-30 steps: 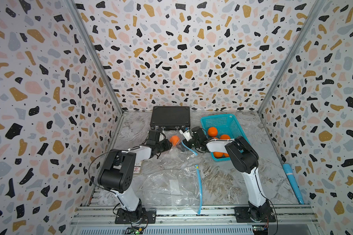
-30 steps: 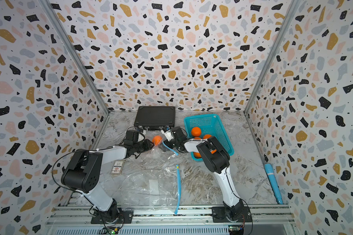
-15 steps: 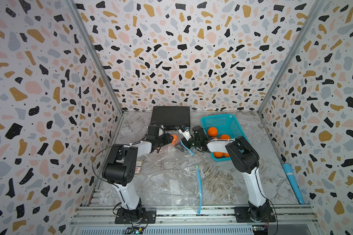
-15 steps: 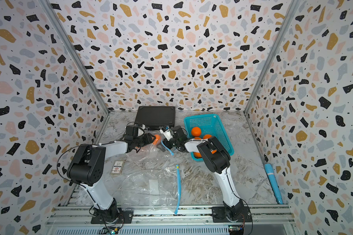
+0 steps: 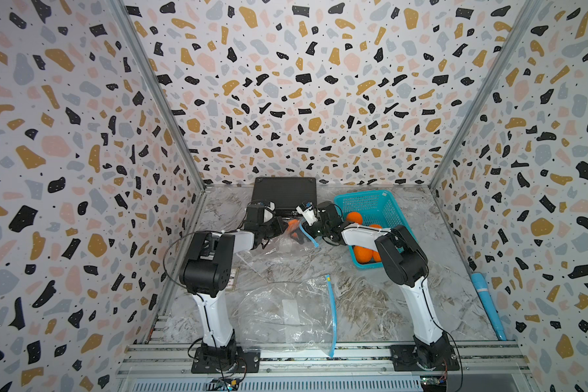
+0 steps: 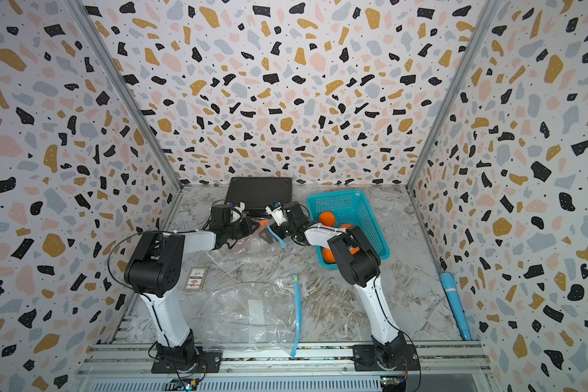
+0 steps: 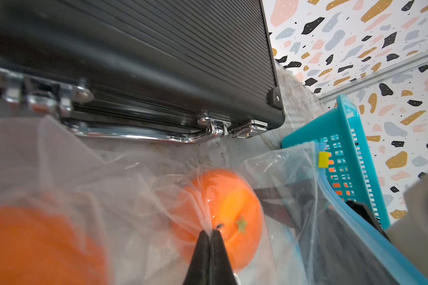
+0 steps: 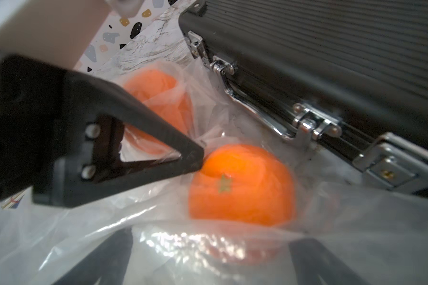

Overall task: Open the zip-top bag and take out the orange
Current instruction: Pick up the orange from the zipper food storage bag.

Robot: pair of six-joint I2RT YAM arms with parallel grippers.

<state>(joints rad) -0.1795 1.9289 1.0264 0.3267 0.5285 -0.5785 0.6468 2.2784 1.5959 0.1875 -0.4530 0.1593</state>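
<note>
- Left fingers: clenched on a pleat of zip-top bag film, the orange just beyond their tips.
- Right fingers: spread wide, empty. The orange lies between and just ahead of them, inside the bag.
- We advise holding the film taut while the right fingers close squarely around the fruit.
- Both arms stretch low, forearms converging before the black case.

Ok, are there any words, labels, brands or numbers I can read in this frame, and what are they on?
Nothing legible.
Small card: red and dark print, too small to read.
White patch on the empty zip-top bag: looks blank.
Black case, blue basket, orange: no lettering seen.
</note>
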